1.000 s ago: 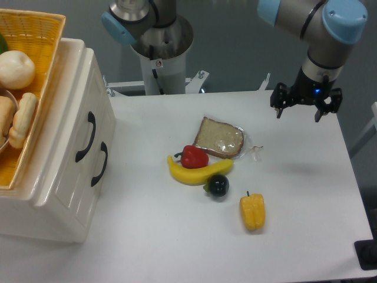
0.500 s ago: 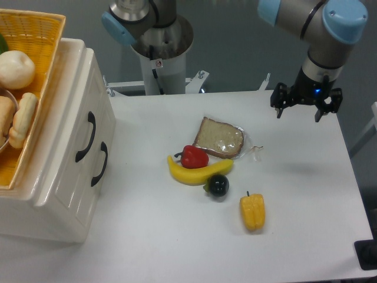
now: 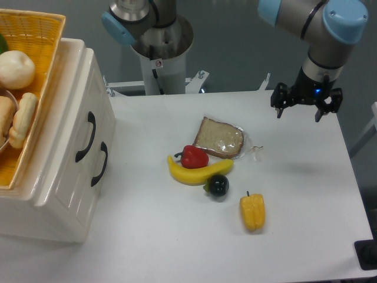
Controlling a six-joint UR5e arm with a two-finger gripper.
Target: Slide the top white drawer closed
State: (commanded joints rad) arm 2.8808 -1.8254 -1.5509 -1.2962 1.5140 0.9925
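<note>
Reaching in from the upper right corner, grey tube links joined by light-blue caps. Bent down at the wrist, ending in a black gripper (image 3: 300, 111) pointed straight downward. Hanging above the far right edge of the table (image 3: 306, 194), clear of its surface. Two short black fingers (image 3: 278, 108) spread well apart, nothing between them. Small blue light glowing on the gripper body. Base column standing behind the table's far edge.
</note>
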